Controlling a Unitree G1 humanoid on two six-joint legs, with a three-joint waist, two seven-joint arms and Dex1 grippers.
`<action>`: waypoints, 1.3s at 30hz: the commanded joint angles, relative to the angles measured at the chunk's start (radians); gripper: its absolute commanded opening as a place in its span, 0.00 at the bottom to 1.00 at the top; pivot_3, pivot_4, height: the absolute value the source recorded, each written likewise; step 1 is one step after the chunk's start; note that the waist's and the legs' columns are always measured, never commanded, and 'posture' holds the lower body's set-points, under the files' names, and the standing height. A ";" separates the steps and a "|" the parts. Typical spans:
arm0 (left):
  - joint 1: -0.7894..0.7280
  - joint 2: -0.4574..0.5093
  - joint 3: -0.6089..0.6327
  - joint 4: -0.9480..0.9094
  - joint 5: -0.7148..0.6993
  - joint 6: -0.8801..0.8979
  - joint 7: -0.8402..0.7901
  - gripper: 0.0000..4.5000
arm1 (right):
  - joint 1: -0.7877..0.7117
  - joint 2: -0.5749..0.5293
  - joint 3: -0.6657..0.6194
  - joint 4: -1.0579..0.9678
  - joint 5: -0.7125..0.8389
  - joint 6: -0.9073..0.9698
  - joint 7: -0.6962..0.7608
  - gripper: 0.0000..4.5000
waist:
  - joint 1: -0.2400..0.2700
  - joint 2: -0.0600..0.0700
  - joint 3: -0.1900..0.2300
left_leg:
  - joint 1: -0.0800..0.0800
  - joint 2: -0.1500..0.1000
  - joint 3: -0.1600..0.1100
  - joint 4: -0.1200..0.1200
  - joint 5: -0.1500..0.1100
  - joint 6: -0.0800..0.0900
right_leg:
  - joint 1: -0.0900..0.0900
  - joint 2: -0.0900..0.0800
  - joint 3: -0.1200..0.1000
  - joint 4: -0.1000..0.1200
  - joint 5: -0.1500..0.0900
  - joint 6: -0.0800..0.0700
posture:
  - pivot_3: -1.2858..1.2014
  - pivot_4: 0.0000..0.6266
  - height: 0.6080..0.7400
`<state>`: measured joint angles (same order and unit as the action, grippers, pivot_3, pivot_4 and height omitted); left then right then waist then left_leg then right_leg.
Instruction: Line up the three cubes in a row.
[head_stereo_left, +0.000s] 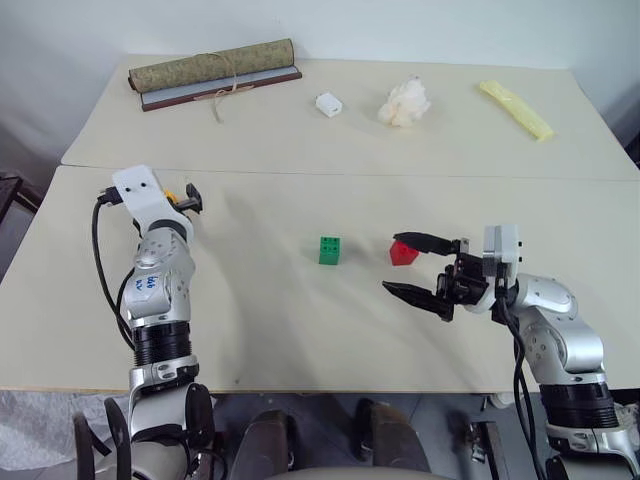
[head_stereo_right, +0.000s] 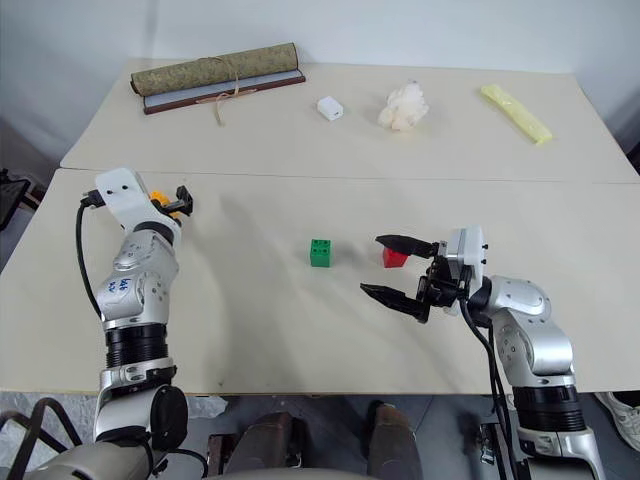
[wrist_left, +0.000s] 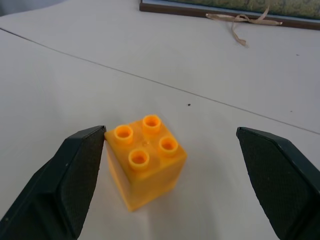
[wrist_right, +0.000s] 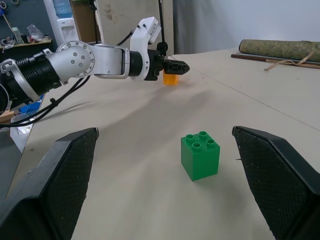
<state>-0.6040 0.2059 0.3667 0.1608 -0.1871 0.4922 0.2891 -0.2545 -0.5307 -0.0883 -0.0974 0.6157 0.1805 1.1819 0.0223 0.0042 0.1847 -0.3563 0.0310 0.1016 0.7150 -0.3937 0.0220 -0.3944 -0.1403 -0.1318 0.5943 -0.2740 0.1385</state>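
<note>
The orange-yellow cube stands upright at the table's left, between the fingers of my open left gripper, close against one finger and well apart from the other. From the head it peeks out beside the left gripper. The green cube sits mid-table. The red cube lies just right of it, partly behind the upper finger of my right gripper. That gripper is open, holds nothing, and points left toward the green cube.
Along the far table lie a rolled mat tied with string, a small white block, a white fluffy wad and a yellow strip. A seam joins the two tabletops.
</note>
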 joint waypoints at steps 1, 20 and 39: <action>-0.004 -0.005 0.003 -0.033 0.012 -0.013 0.019 0.98 | 0.011 0.000 -0.017 -0.045 0.019 -0.004 -0.007 1.00 | 0.000 0.000 0.000 | 0.000 0.000 0.000 0.000 0.000 0.000 | 0.000 0.000 0.000 0.000 0.000 0.000 | 0.52 0.24 1.00; 0.067 0.158 -0.004 -0.016 -0.176 -0.005 -0.482 0.33 | 0.039 -0.004 -0.040 -0.050 0.010 -0.030 -0.032 1.00 | 0.001 0.000 0.000 | 0.000 0.000 0.000 0.000 0.000 0.000 | 0.000 0.000 0.000 0.000 0.000 0.000 | 0.52 0.24 1.00; -0.363 0.402 -0.467 0.990 0.120 -0.985 -1.748 0.33 | 0.305 -0.136 -0.244 -0.159 0.038 -0.018 -0.029 1.00 | -0.003 0.000 0.000 | -0.002 0.001 0.005 -0.002 0.000 -0.001 | -0.003 0.002 0.001 -0.002 0.000 0.001 | 0.52 0.24 1.00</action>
<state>-0.9629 0.6121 -0.0844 1.0902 -0.1197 -0.4486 -1.4908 0.0425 -0.6579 -0.3019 -0.2097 0.6274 0.1735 1.1574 0.0189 0.0046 0.1849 -0.3580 0.0318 0.1071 0.7137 -0.3936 0.0214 -0.3977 -0.1386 -0.1310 0.5929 -0.2740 0.1392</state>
